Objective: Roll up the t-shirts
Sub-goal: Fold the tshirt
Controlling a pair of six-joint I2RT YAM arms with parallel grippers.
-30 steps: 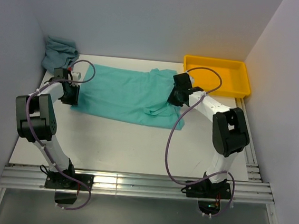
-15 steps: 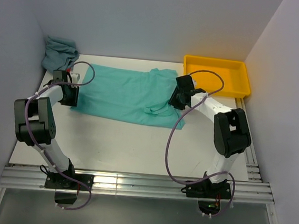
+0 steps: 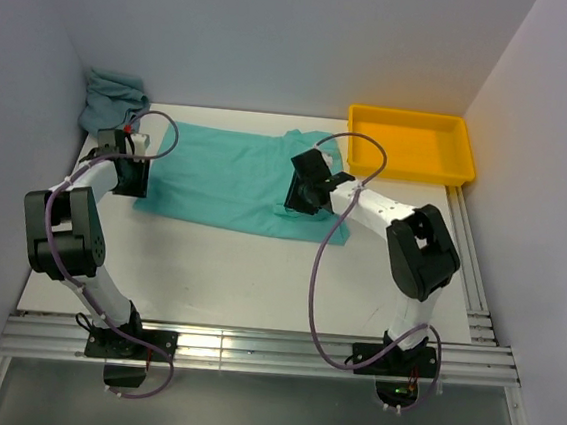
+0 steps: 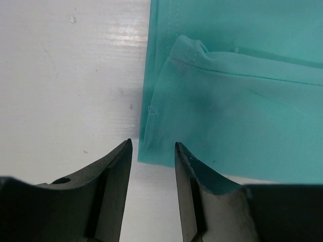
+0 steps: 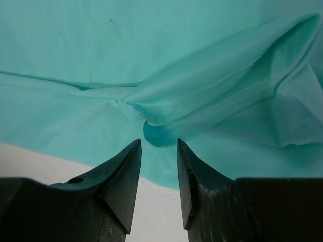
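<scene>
Since a second ago the right hand (image 3: 303,192) has swung leftward from the right edge of the mint t-shirt (image 3: 227,177) to a spot over its collar end, and the cloth still reaches about as far right; the left hand (image 3: 131,176) has barely shifted at the opposite end. That bright shirt lies spread flat across the far half of the white surface (image 3: 237,278), long side running left to right. In the right wrist view the right hand's fingers stand apart with nothing between them, hanging just above a raised, stitched fold of turquoise cloth that runs up toward the right, with the shirt's near edge and bare surface at the lower left. In the left wrist view the left hand's fingers are likewise apart and empty, poised over the shirt's left corner where a hemmed layer lies doubled on another, one finger over bare surface, the other over cloth. A grey-teal t-shirt (image 3: 112,99) sits crumpled in the far left corner, well apart from a yellow tray (image 3: 420,150) at the far right
</scene>
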